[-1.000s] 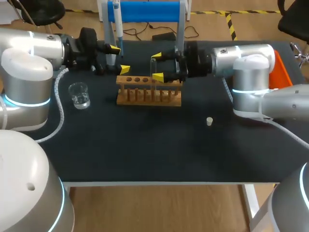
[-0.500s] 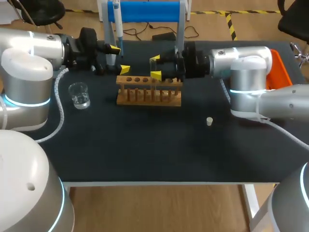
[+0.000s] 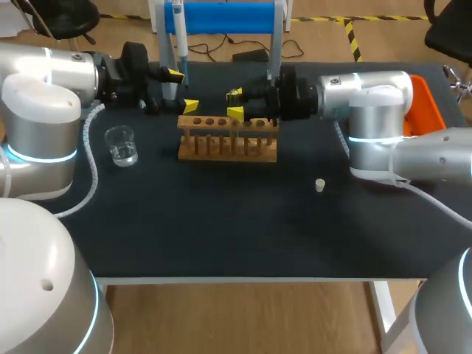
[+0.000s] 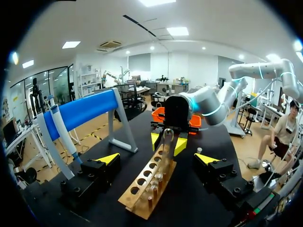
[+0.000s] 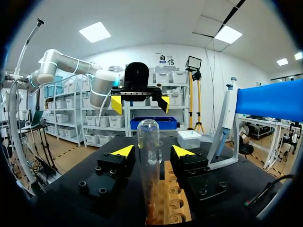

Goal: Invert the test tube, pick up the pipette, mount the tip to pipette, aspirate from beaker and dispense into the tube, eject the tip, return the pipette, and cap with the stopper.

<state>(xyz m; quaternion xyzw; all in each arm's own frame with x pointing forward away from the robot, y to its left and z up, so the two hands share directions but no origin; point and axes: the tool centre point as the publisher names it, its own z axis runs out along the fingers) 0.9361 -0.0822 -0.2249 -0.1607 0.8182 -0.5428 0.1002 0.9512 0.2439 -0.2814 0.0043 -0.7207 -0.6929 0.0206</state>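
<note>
black table (image 3: 221,221) carries wooden rack (image 3: 228,140), beaker (image 3: 120,144), stopper (image 3: 320,185).

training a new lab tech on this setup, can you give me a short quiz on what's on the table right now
1. True or false: the stopper sits in the test tube.
2. Fill in: the beaker stands on the ___ arm's side of the wooden rack.
3. Which stands between the right gripper's fingers? A stopper B test tube C beaker
Key: 1 false, it lies on the table; 2 left; 3 B
</note>
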